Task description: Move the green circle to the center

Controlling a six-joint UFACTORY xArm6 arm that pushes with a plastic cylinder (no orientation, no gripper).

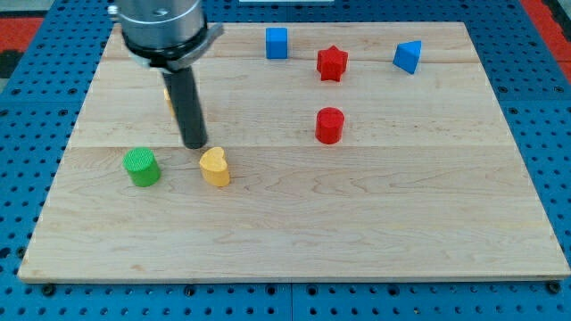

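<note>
The green circle (141,167) stands on the wooden board (357,214) at the view's left. My tip (195,145) is down on the board to the right of and slightly above the green circle, a short gap away. The tip is just above and left of the yellow heart (215,166), very close to it. A small yellow-orange block (167,96) shows partly behind the rod; its shape is hidden.
A red cylinder (329,125) stands near the middle, right of the tip. A blue cube (277,43), a red star (332,63) and a blue block (408,56) lie along the view's top. Blue pegboard (27,107) surrounds the board.
</note>
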